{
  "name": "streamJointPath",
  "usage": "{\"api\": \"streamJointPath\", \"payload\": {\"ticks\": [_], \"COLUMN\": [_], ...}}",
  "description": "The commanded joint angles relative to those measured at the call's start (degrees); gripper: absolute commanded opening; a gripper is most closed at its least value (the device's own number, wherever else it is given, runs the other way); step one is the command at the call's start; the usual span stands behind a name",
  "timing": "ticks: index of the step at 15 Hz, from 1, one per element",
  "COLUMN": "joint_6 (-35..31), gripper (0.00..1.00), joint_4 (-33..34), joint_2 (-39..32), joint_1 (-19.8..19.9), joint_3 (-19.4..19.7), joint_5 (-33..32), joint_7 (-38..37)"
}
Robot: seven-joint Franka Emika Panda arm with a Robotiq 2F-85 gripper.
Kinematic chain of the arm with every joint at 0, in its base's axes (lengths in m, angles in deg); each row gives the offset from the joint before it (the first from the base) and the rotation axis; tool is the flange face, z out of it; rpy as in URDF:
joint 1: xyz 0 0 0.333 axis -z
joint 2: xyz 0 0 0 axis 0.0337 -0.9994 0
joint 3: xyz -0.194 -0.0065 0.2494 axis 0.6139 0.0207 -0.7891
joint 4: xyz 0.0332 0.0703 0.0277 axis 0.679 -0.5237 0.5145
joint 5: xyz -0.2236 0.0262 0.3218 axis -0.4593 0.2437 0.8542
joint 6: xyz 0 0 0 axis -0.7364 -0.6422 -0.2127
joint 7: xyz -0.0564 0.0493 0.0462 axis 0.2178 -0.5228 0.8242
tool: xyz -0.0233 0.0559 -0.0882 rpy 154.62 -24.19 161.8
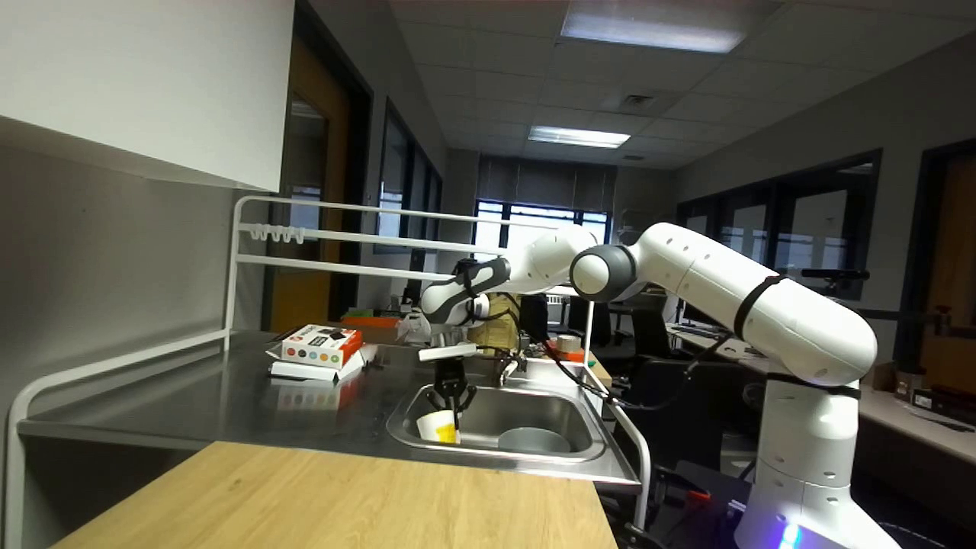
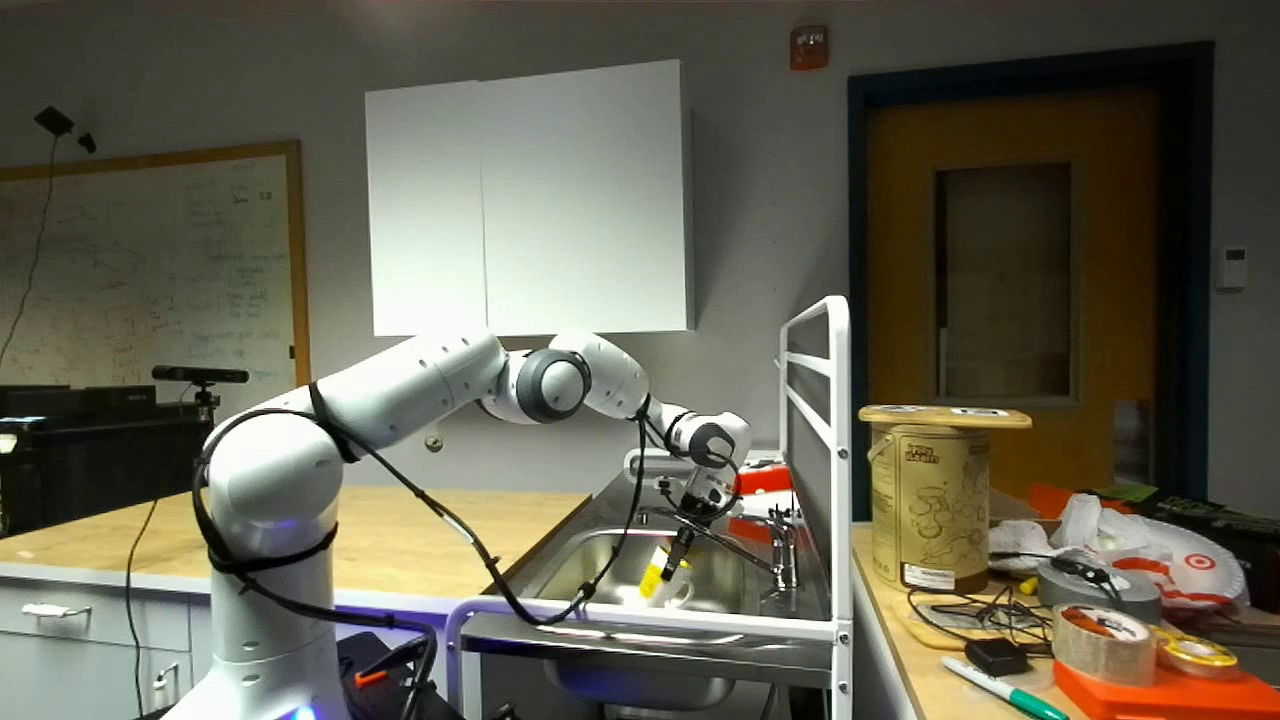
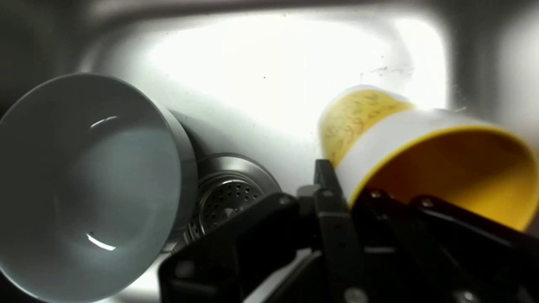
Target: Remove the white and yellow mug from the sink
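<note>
White and yellow round-mouthed mug (image 3: 414,145) tilts in rectangular stainless-steel sink (image 1: 526,410), near right edge of grey metal worktop (image 1: 252,404) in an exterior view. Black jointed claw (image 3: 348,187) looks pinched on mug's wall. Step: likely grasp, lift due; contact with sink floor unclear. Next: straight up past sink rim, clear of round grey bowl (image 3: 92,181).

Dim surroundings, lit ceiling panels (image 1: 579,137), glare in sink (image 3: 261,63)
</note>
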Motion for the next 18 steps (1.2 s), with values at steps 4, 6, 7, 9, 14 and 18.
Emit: {"api": "streamJointPath", "payload": {"ticks": [4, 6, 7, 9, 14, 18], "joint_6": [-0.5, -1.2, -2.0, -3.8, -11.0, -15.8], "gripper": [0.03, 0.04, 0.04, 0.04, 0.04, 0.04], "joint_4": [-5.8, -9.9, -12.6, -18.4, -31.1, -37.3], "joint_2": [6.0, 9.7, 12.0, 16.9, 29.2, 36.5], "joint_1": [-2.1, -2.9, -3.3, -3.6, -5.4, -8.3], "joint_3": [-0.4, -0.3, -0.3, -0.4, 0.1, 0.4], "joint_5": [0.8, 0.9, 1.1, 1.3, 1.3, -1.4], "joint_7": [-2.3, -2.6, -2.6, -2.7, -3.7, -8.2]}}
